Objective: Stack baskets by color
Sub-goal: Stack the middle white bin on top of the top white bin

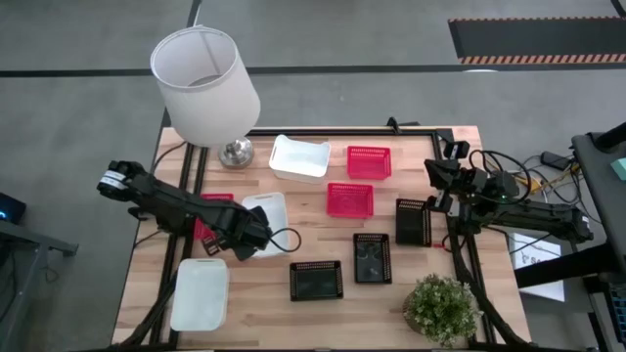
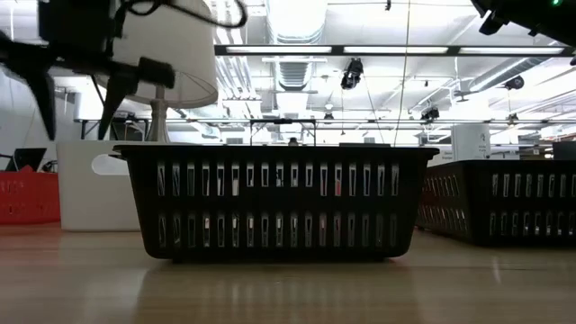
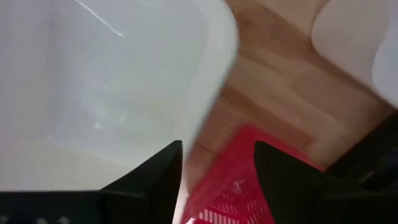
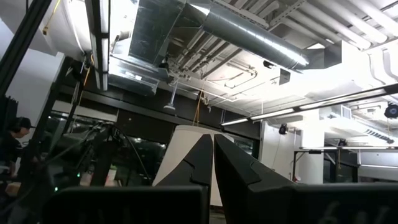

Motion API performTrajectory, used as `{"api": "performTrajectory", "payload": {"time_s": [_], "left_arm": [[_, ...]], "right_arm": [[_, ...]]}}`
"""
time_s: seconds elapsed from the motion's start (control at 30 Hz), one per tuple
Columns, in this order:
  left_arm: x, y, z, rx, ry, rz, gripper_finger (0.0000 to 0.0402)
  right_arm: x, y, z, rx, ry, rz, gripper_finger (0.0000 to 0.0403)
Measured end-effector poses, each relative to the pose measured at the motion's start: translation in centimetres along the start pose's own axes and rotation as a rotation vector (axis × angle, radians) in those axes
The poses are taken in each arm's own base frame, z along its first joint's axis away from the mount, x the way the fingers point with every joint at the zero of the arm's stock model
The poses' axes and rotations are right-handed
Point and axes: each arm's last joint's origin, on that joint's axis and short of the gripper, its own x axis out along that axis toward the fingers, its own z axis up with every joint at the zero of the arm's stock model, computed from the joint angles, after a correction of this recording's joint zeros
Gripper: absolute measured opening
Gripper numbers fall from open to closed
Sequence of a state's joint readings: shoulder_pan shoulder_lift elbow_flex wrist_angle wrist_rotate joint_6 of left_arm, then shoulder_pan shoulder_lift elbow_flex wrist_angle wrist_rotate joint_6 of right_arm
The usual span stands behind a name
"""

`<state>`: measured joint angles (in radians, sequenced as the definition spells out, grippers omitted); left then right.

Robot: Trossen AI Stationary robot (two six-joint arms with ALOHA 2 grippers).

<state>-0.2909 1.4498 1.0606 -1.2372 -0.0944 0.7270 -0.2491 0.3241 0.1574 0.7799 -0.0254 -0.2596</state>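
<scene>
Left claw (image 3: 217,171) parted over white basket (image 3: 112,87); nothing held.

You look across a grey floor (image 1: 88,117) with dark lines, under exposed silver ducts (image 4: 249,31) and long ceiling strip lights (image 2: 423,50).

Both arms are matte black and chunky-jointed, trailing black cables, each ending in a claw of two tapered dark fingers.

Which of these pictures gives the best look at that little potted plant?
The high view: the potted plant shows whole from above, at the table's near right corner beside the black baskets. The low view and both wrist views do not show it at all.
</scene>
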Motion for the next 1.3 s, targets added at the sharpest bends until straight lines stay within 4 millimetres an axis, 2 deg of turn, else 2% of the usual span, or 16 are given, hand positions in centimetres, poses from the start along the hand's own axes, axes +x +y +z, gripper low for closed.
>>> {"api": "performTrajectory", "payload": {"time_s": [0.23, 0.57, 0.8, 0.9, 1.07, 1.3], "left_arm": [[1.4, -0.3, -0.3, 0.043, 0.054, 0.021, 0.0183], [1.5, 0.3, 0.2, 0.033, 0.018, 0.107, 0.0183], [3.6, 0.3, 0.4, 0.081, -0.014, 0.154, 0.0182], [3.8, 0.4, 0.6, 0.099, -0.016, 0.191, 0.0176], [3.8, 0.6, 0.6, 0.101, -0.008, 0.215, 0.0130], [3.3, 0.8, 0.9, 0.101, -0.023, 0.232, 0.0015]], "right_arm": [[0.0, 0.0, 0.0, -0.004, -0.001, 0.000, 0.0009], [0.0, 0.0, 0.0, -0.023, -0.003, -0.001, 0.0009], [0.0, 0.0, 0.0, -0.030, -0.003, -0.002, 0.0009], [0.0, 0.0, 0.0, -0.030, -0.003, -0.002, 0.0009], [0.0, 0.0, 0.0, -0.030, -0.004, -0.002, 0.0009], [0.0, 0.0, 0.1, -0.030, -0.006, -0.003, 0.0009]]}}
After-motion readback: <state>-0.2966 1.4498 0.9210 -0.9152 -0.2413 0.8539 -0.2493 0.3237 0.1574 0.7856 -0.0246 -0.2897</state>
